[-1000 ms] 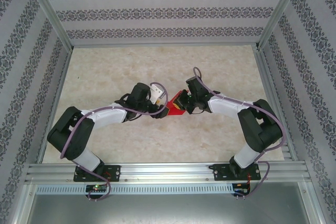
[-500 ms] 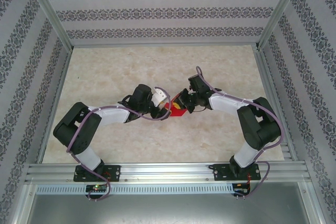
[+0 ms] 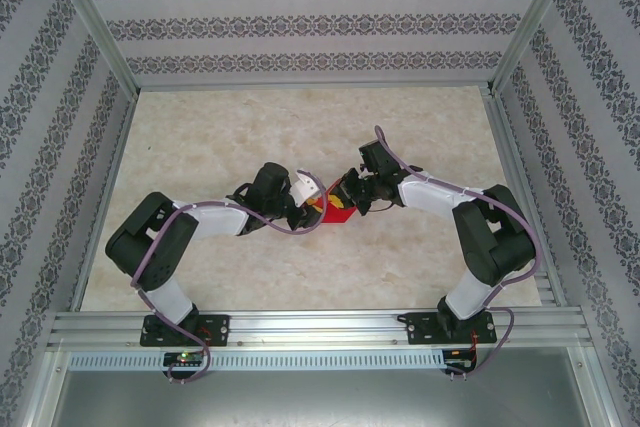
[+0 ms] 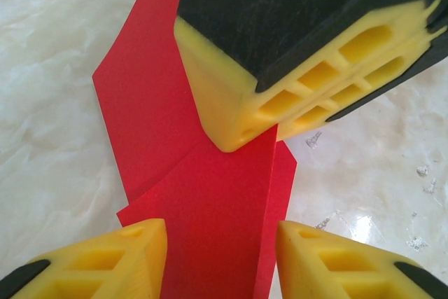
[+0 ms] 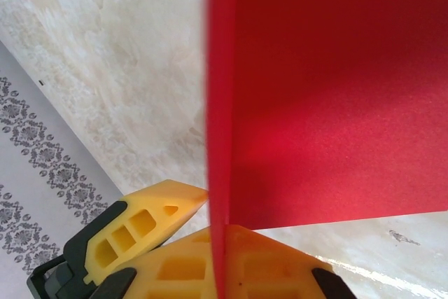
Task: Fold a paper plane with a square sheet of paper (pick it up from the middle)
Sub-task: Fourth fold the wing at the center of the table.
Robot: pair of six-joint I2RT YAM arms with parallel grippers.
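The square sheet of paper [image 3: 337, 211] is a folded, creased red shape at the table's middle, between the two grippers. My right gripper [image 5: 222, 260] is shut on its folded edge, with the paper [image 5: 329, 89] standing up from the pads. In the left wrist view the right gripper [image 4: 238, 141] pinches the paper [image 4: 196, 194] from above. My left gripper [image 4: 220, 257] is open, its yellow fingers astride the near end of the paper, with a narrow gap beside the right one. From above, the left gripper [image 3: 312, 209] faces the right gripper [image 3: 344, 199] closely.
Pale marble tabletop [image 3: 300, 127] lies all around the grippers. Metal frame posts and patterned walls [image 3: 300, 27] enclose it. An aluminium rail [image 3: 320, 327] runs along the near edge by the arm bases.
The left gripper has moved right up to the paper, and its jaws have narrowed around the paper. The right gripper keeps its hold and has shifted slightly.
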